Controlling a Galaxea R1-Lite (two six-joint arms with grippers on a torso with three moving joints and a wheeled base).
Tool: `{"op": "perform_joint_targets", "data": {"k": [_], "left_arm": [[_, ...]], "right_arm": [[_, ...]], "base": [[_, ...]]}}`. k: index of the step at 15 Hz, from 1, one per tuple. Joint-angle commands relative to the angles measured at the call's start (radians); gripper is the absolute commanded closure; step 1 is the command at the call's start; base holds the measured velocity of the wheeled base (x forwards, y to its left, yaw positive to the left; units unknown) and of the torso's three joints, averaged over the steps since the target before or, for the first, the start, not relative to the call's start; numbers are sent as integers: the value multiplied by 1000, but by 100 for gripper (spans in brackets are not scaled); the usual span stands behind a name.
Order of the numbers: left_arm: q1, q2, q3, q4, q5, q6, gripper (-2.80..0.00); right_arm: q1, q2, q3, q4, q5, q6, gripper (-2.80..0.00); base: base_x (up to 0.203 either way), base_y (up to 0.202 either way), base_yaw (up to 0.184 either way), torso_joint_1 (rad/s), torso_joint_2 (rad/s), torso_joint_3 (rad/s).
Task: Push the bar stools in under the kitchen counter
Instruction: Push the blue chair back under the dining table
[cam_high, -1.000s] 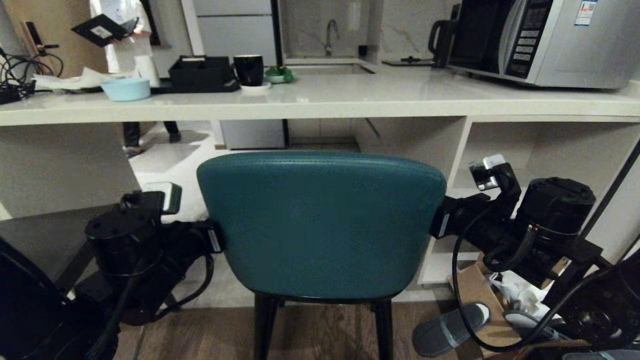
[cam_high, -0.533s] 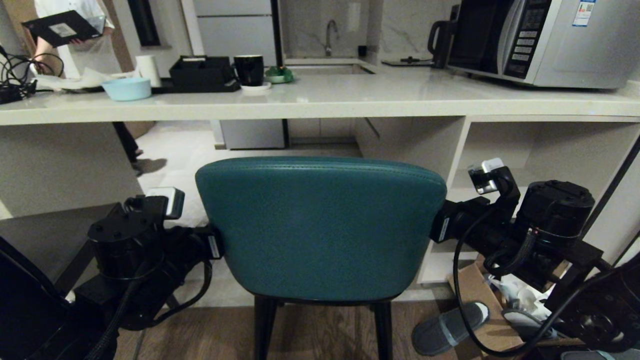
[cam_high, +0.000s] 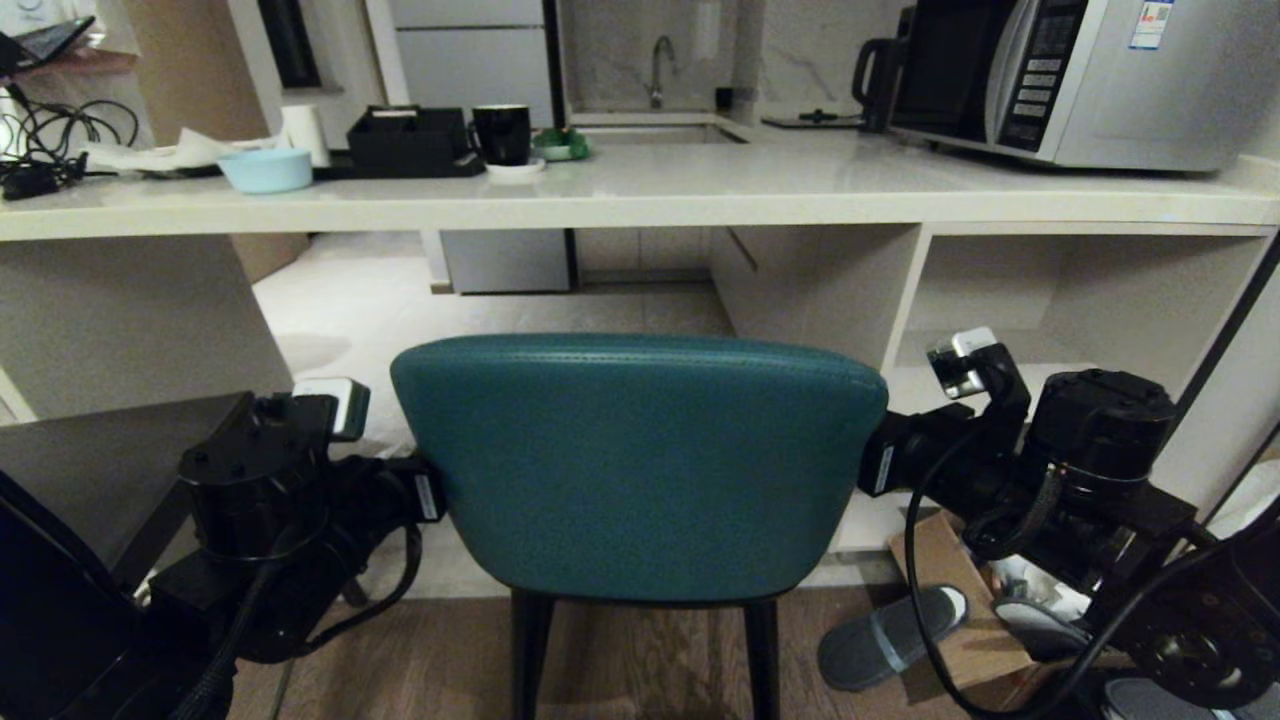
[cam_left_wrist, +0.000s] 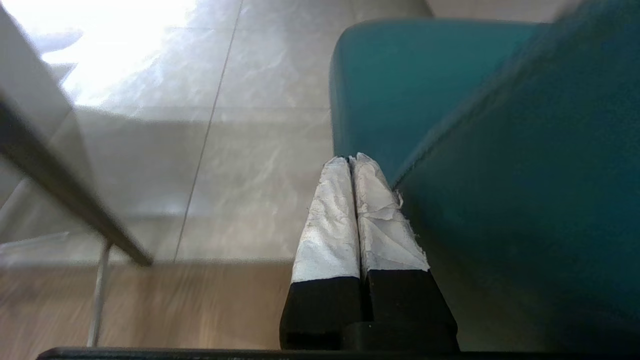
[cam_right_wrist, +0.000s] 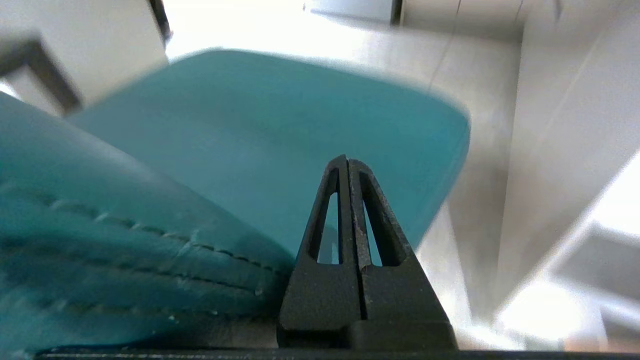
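A: What holds something, starting at the left?

B: On the kitchen counter (cam_high: 700, 195), at the far left, a pale blue bowl (cam_high: 265, 170); its inside can't be seen from here. Right of it is a black organiser tray (cam_high: 405, 140), contents unclear, then a black mug (cam_high: 502, 135) standing on a small white saucer (cam_high: 515, 168). Beyond them a sink (cam_high: 660, 133) is sunk into the far worktop, with a green thing at its left edge. A microwave (cam_high: 1080, 75) stands at the far right of the counter. Down on the floor at the near right, a cardboard box (cam_high: 950, 600) holds crumpled white stuff, and a grey slipper (cam_high: 890, 635) lies against it.

A: And the arms?

B: The left gripper (cam_left_wrist: 350, 161) reaches in level along the left side of the teal bar stool (cam_high: 640, 460), its two white-wrapped fingers pressed together with nothing between them, lying right against the curved backrest. The right gripper (cam_right_wrist: 347, 161) mirrors it on the stool's right side, black fingers also pressed together and empty, their tips over the seat edge beside the backrest.

A: Where is the stool?

B: Centred in front of the counter's open bay, backrest toward the robot, its top below the counter's edge, black legs on the wood floor at the near side.
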Motion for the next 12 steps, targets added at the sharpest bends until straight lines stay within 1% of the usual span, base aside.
{"op": "perform_joint_targets", "data": {"k": [1,4,7,9,10,11,12], "left_arm": [[-1,-4,-4,-20,1,-3,0],[2,-1,-4,-20,1,-3,0],[18,11,-10,-20,1,-5,0],[62,8,-29,-20,-14,-2,0],[96,1,-24,-20,-40,7,0],[138,-13,2,-20,-84,22,0],[192,-32,24,-20,-157,35,0]], "right_arm": [[0,4,-3,-16,1,2,0],[0,5,-3,-16,1,2,0],[0,5,0,-16,1,2,0],[0,5,3,-16,1,2,0],[0,5,3,-16,1,2,0],[0,7,3,-16,1,2,0],[0,7,3,-16,2,2,0]], "base": [[-214,0,-3,2,6,2],[-174,0,0,3,7,-6],[0,0,0,0,0,0],[0,0,0,0,0,0],[0,0,0,0,0,0],[0,0,0,0,0,0],[0,0,0,0,0,0]]}}
